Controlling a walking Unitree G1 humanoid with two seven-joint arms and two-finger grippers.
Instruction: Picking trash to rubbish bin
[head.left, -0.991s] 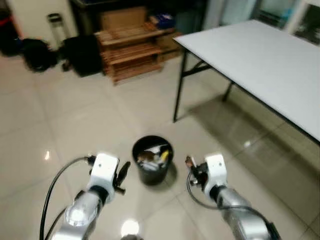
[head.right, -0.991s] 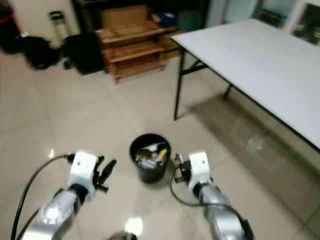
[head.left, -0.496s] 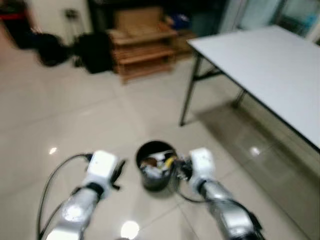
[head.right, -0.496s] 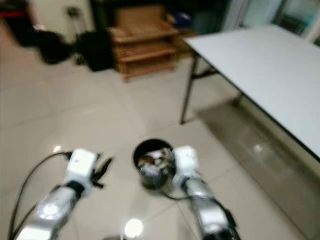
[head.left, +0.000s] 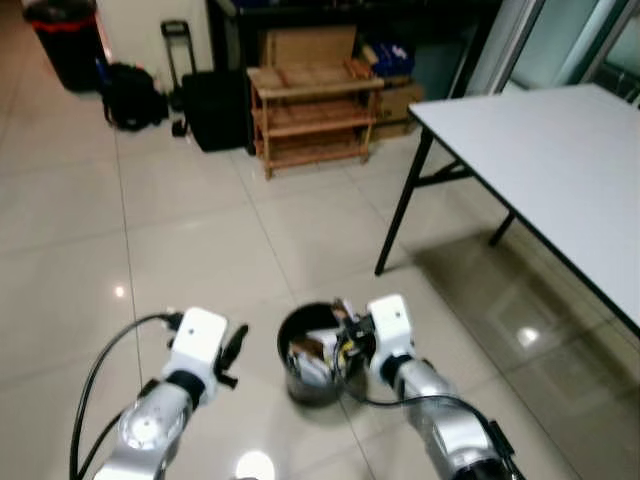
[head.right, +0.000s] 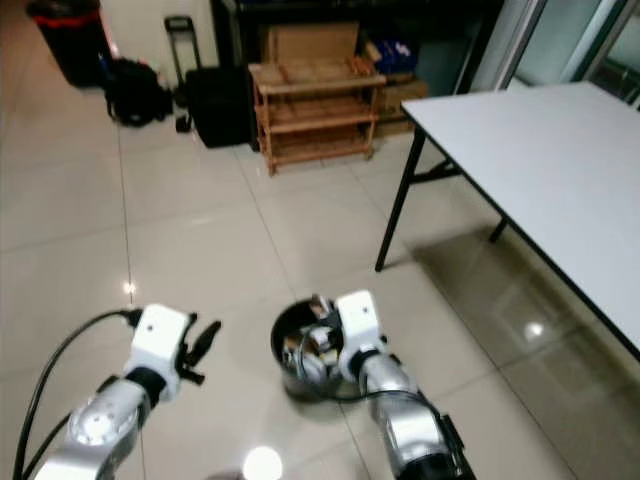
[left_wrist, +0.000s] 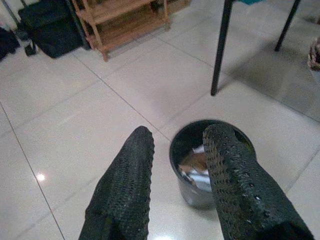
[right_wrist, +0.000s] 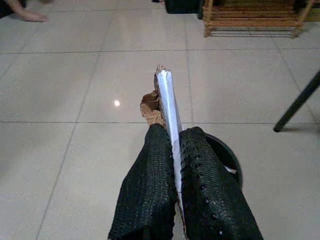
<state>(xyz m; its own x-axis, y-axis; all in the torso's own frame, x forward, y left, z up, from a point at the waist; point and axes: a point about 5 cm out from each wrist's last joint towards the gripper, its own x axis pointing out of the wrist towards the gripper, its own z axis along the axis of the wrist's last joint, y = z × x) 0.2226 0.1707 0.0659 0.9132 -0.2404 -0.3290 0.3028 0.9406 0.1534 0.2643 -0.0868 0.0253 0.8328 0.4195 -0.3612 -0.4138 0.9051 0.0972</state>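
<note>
Head view: glossy tiled floor (head.left: 190, 240) (white table (head.left: 540, 170) right)

Bin (head.left: 300, 375) black, mixed white/brown/yellow trash inside. Wrapper (right_wrist: 169, 107) silver-white with brown paper. Gripper fingers (left_wrist: 125, 190) black, dotted texture. Floor (head.left: 200, 230) glossy beige tile. Table (head.left: 540, 160) white, black legs. Shelf (head.left: 315, 110) light wood.

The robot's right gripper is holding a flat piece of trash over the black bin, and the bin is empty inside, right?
Not quite. The right gripper does hold the flat trash over the black bin, but the bin is not empty: the left wrist view shows paper scraps already inside.
</note>
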